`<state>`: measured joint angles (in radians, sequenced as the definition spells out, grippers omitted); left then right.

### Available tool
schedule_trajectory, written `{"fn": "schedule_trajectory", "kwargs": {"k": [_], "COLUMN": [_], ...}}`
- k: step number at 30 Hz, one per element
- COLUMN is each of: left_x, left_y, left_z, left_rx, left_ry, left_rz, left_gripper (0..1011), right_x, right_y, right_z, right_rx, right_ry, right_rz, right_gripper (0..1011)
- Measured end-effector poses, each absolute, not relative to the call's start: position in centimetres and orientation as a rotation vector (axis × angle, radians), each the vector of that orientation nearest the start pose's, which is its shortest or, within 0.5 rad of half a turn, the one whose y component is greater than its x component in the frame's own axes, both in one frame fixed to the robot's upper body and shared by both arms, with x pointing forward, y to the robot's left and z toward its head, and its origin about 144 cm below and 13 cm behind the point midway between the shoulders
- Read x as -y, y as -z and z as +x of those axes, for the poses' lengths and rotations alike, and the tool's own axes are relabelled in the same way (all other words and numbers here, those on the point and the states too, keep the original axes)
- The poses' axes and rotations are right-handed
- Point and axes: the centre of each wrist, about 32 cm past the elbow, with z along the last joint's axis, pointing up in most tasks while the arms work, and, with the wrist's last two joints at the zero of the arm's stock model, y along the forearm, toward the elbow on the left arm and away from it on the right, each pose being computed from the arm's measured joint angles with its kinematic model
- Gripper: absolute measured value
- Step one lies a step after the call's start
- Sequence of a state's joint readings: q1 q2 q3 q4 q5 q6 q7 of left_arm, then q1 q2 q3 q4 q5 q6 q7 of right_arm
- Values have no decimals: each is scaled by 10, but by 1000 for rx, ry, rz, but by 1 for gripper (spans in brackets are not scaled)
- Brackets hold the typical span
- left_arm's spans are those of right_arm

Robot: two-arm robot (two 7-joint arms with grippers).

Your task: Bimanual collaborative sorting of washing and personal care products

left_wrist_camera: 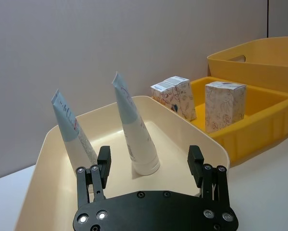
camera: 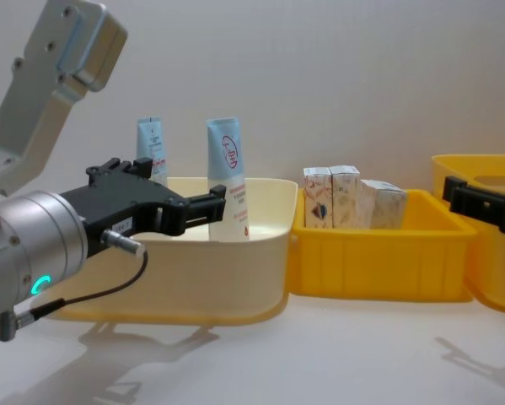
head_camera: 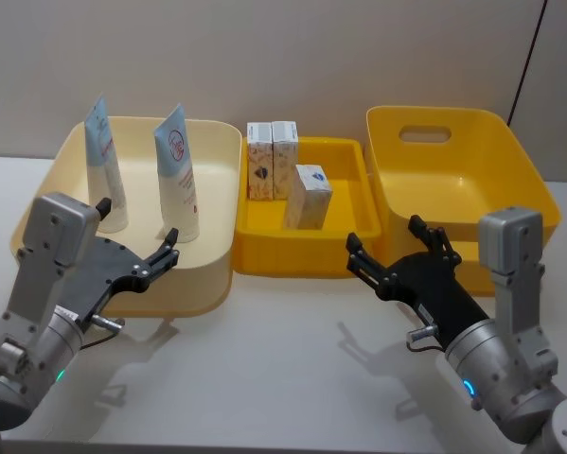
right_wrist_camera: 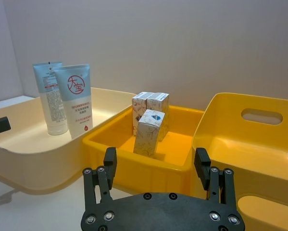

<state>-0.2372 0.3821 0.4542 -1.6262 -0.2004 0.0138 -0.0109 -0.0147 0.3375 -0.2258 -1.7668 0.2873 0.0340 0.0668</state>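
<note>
Hovering wide open and empty, left claw [head_camera: 138, 219] faces the upright tubes [head_camera: 177, 170], right claw [head_camera: 385, 232] faces the three cartons [head_camera: 307, 194]

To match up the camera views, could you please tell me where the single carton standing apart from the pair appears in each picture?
Head view: single carton stands in the yellow tray, nearer the robot than the carton pair.
Left wrist view: between the pair and the deep yellow bin.
Right wrist view: directly before the pair.
Chest view: right of the pair, base hidden by the tray wall.
Shared landmark: the carton pair.
</note>
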Motion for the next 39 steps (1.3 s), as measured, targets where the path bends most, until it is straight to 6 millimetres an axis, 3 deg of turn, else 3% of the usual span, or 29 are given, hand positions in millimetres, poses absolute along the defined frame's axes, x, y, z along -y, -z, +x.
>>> {"fn": "schedule_trajectory", "kwargs": {"k": [39], "left_x": [-198], "left_y": [-1204], "left_z": [492], "left_rx": [268], "left_ry": [-1124], "left_rz": [61], "left_gripper": [1000], "right_x": [237], "right_y": [-1189], "right_z": [443], "right_rx": [75], "right_ry": [1230], "right_rz": [26], "right_gripper": [1005]}}
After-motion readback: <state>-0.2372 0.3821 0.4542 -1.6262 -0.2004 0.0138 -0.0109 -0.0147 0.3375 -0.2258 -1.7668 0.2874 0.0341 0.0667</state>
